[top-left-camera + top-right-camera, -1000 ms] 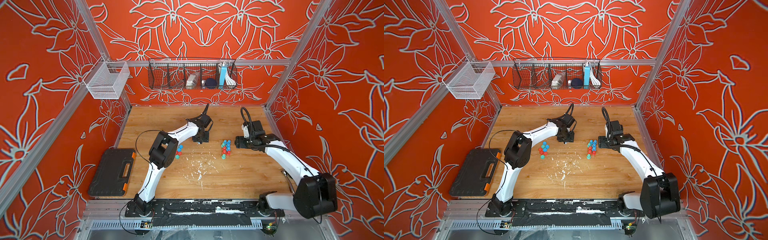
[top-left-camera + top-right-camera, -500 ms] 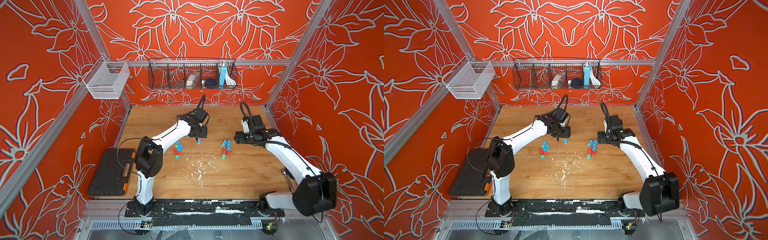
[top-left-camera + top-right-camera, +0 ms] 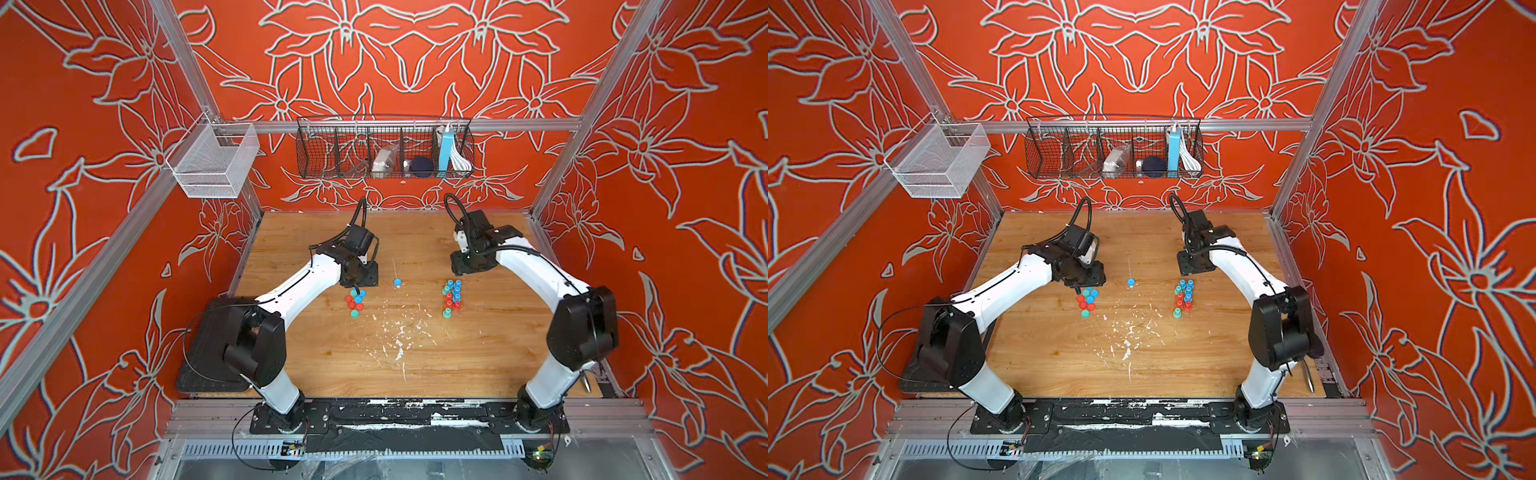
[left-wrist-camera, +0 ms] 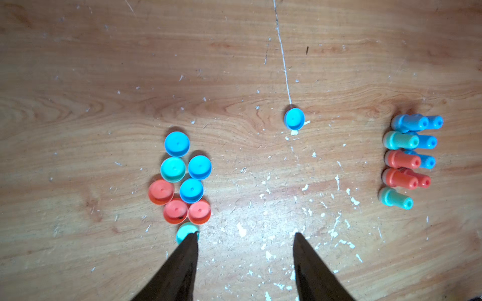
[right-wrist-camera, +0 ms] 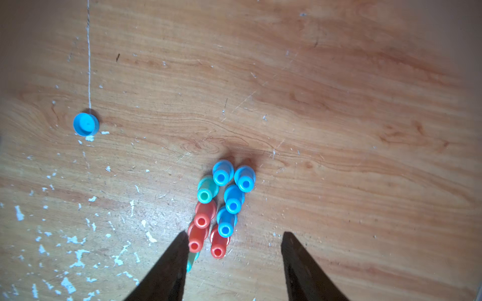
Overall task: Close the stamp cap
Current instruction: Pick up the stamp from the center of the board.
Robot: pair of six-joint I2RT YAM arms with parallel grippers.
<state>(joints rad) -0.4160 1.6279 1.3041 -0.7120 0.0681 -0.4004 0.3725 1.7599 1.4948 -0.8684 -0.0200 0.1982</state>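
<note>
Several loose caps (image 4: 182,179) in blue, teal and red lie bunched on the wooden table (image 3: 415,365), seen in both top views (image 3: 354,301) (image 3: 1087,301). One blue cap (image 4: 294,119) (image 5: 86,124) lies alone in the middle (image 3: 397,282). Several uncapped stamps (image 5: 224,206) (image 4: 407,159) stand upright in a tight group to the right (image 3: 451,297). My left gripper (image 4: 245,235) hovers open and empty beside the cap bunch, one finger over a teal cap. My right gripper (image 5: 234,234) hangs open above the near end of the stamp group.
A black tool case (image 3: 208,345) lies at the table's front left, partly under the left arm. A black wire basket (image 3: 384,147) and a white mesh basket (image 3: 212,162) hang on the walls. White flecks (image 3: 399,332) mark the table's middle.
My left gripper has let go of the blue cap in the middle of the table and swung left to the cap bunch. The right gripper's jaws have narrowed and it has shifted slightly back.
</note>
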